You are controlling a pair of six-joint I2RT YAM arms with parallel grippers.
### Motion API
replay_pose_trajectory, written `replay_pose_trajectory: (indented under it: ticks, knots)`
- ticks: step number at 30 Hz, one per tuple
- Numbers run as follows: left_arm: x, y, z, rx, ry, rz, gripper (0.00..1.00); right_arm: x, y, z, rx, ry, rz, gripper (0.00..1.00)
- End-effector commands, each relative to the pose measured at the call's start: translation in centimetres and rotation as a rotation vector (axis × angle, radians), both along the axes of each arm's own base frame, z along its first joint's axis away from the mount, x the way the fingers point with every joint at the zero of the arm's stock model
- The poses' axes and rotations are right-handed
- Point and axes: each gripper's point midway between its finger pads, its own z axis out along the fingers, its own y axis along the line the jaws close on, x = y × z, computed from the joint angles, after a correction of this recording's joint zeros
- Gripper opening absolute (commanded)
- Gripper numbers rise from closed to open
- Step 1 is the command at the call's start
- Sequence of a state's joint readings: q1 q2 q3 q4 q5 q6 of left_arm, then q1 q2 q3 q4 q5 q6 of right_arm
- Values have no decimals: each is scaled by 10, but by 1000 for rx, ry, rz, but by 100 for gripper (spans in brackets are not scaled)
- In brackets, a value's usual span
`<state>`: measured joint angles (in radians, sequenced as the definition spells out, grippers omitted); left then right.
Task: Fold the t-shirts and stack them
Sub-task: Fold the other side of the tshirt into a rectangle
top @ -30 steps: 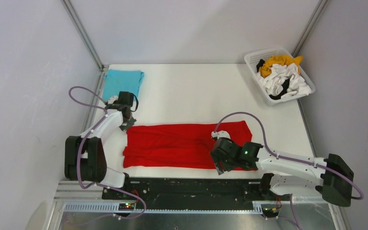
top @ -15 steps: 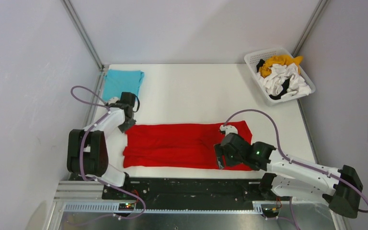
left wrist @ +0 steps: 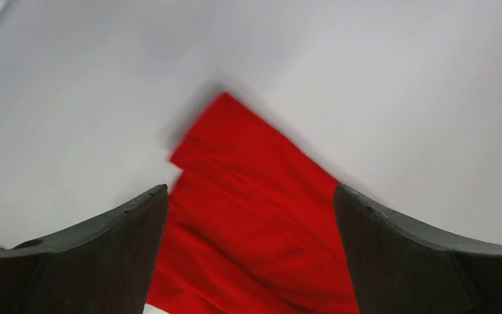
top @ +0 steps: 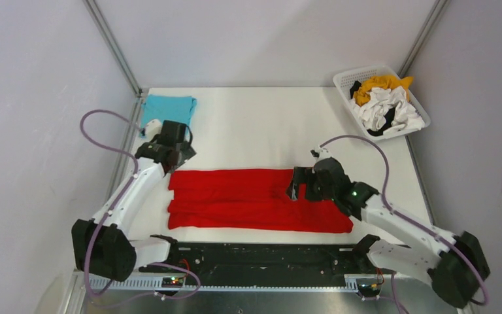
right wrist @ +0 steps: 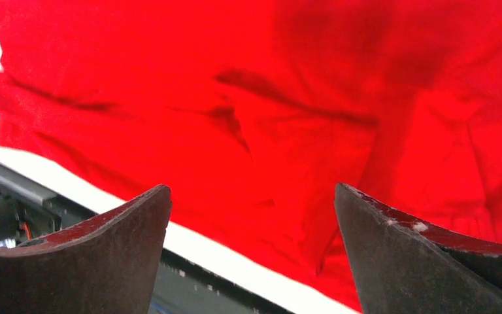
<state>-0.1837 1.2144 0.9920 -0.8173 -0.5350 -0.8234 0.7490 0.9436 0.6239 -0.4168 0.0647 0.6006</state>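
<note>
Top external view has the red t-shirt (top: 248, 199) lying as a long folded strip at 6 o'clock on the table (top: 261, 124). The left gripper (top: 178, 157) hovers above the strip's 10 o'clock corner and the right gripper (top: 293, 190) over its far edge toward 2 o'clock. In the wrist views both pairs of fingers (left wrist: 91, 248) stand spread wide with nothing between them. I judge the step in hand to be the crosswise fold. To do it well, each gripper should come down on an end corner, pinch every layer at once (soft cloth lets the under layer slip out), lift only a little, and carry the end across so the edges meet squarely. Counting: two arms (top: 131, 196), two grippers, one red shirt laid out, one turquoise t-shirt (top: 168, 110) already folded at 11 o'clock, and one basket (top: 342, 81) at 1 o'clock. It holds a heap (top: 385, 104) of orange-yellow, white and black cloth; how many shirts that makes I cannot tell.
</note>
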Motion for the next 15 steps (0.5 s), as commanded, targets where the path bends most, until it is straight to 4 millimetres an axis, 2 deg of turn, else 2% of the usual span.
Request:
replay_pose_trajectory:
  ticks: [1,2,5,8,12,14,15]
  knots:
    - [17,-63,-2,-81,15,-247,100,37,22,-9,92,3,31,100]
    - [21,-72,-6,-92,10,-275,100,43,22,-10,101,2,28,100]
    - [20,-87,-38,-138,77,-318,100,54,20,-31,47,35,29,99]
    - [21,-99,-71,-180,139,-347,100,49,24,-46,35,85,63,99]
    - [18,-97,-104,-170,230,-339,100,29,42,-50,68,131,183,99]
    - [16,-93,-113,-161,257,-327,100,13,52,-47,69,142,252,99]
    - [16,-91,-114,-159,260,-319,100,-1,59,-46,71,160,302,99]
